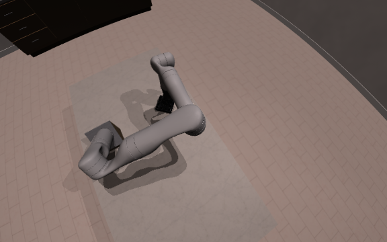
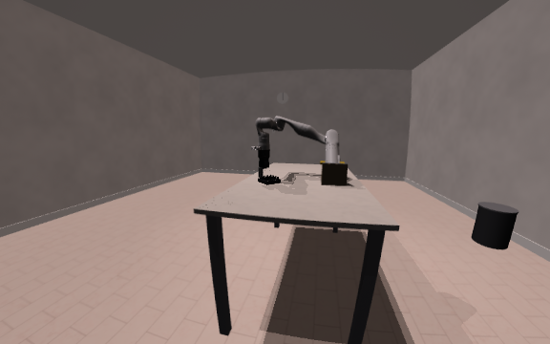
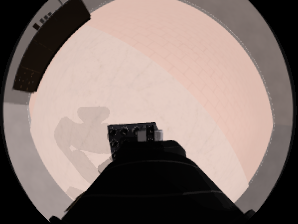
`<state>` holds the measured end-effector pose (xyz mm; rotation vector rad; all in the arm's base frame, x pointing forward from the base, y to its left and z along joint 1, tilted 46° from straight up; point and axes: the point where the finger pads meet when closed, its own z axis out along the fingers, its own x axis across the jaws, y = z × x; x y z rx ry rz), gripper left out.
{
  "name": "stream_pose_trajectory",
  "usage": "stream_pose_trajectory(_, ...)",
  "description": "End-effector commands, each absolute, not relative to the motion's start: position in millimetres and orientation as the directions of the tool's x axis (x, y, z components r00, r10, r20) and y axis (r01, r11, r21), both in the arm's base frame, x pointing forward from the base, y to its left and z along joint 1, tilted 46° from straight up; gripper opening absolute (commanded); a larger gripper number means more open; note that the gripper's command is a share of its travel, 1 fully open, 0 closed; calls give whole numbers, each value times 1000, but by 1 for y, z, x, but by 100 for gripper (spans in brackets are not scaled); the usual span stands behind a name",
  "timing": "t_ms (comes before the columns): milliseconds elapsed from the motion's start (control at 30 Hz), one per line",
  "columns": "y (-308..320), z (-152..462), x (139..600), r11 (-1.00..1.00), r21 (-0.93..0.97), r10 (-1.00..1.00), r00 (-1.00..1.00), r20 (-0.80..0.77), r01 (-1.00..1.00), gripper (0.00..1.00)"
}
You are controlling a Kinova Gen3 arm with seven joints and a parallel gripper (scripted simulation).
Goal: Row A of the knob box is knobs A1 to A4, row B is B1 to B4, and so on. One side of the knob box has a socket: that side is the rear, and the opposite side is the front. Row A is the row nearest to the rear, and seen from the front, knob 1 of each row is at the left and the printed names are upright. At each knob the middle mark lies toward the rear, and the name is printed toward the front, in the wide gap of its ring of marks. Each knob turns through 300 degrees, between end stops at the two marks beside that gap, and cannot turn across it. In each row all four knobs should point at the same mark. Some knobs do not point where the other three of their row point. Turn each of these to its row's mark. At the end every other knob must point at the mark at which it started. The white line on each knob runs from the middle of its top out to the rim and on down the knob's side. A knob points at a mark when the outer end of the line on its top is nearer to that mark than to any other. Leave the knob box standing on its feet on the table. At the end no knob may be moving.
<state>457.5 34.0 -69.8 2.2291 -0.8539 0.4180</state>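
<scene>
The knob box (image 2: 269, 180) is set on the worktop (image 2: 304, 203), well left of the arm's base (image 2: 334, 174). The end effector (image 2: 264, 175) is lowered onto it, apparently clamped narrowly on a knob. A neighbouring knob could be nudged, or an end stop forced.

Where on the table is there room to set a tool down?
The table's near half, from the arm's shadow to the front edge, shows nothing standing on it. It is crowded at the far end: the knob box with the gripper down on it, apparently shut on a knob, and the arm's base block on the other side.
</scene>
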Motion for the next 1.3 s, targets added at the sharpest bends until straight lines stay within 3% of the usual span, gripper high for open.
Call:
stream_pose_trajectory(0,35,-69,458,-537,497,-454,730,510,-682,30)
stream_pose_trajectory(1267,35,-69,458,-568,533,-415,777,473,-628,30)
